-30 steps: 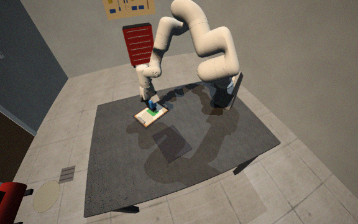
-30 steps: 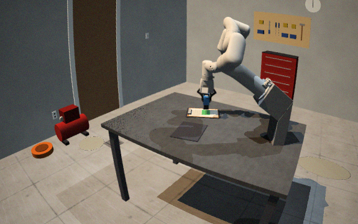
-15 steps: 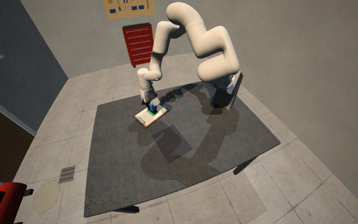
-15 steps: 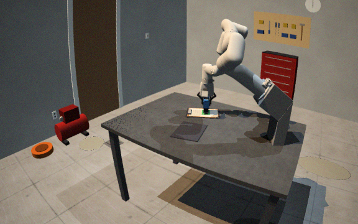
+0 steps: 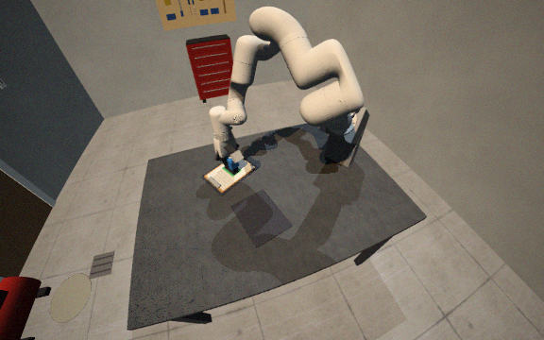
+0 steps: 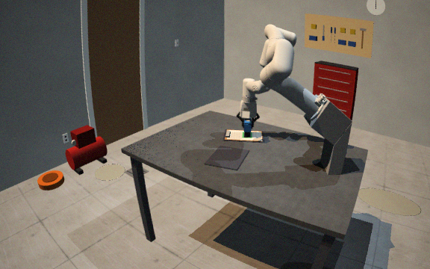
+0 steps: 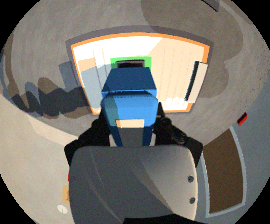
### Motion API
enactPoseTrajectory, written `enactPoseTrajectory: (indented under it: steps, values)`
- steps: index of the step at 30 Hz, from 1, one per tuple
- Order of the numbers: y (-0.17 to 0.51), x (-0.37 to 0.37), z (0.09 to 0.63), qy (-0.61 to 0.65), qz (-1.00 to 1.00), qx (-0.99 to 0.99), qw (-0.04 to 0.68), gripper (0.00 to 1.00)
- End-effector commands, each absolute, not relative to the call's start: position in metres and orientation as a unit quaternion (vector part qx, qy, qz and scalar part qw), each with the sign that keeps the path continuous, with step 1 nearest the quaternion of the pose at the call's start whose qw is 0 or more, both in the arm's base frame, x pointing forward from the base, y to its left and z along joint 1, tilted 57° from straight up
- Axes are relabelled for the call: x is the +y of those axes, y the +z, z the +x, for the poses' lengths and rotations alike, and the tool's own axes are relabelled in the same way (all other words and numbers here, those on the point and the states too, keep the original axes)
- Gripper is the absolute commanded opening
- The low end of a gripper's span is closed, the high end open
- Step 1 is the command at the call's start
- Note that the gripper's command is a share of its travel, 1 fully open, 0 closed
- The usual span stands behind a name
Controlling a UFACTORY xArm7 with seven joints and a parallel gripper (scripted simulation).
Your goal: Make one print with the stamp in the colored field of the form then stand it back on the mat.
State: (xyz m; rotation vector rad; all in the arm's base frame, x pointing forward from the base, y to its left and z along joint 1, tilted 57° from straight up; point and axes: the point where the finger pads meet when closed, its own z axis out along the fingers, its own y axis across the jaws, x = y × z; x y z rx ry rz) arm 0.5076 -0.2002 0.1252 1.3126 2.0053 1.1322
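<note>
Dark grey speckled counter (image 6: 170,149) carries a white form with an orange border (image 5: 220,179) and a flat grey rectangular mat (image 6: 227,158), lying apart from each other.

Black two-fingered tool (image 6: 248,121) points straight down, its fingers clamped on the blue box-shaped stamp (image 6: 247,127). The stamp stands upright over the form's green field (image 7: 119,62). In the wrist view only a thin green strip shows past the stamp's far edge; the stamp body covers the rest. Whether its base touches the paper cannot be told.

Mat lies bare, nearer the counter's middle than the form.
</note>
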Motion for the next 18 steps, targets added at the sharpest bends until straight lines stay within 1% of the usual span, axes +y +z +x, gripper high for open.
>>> enactPoseTrajectory:
  steps: [1, 18]
  values:
    - [0.126, -0.202, 0.508, 0.414, 0.481, 0.733, 0.244, 0.27]
    - [0.113, -0.193, 0.526, 0.414, 0.481, 0.733, 0.244, 0.27]
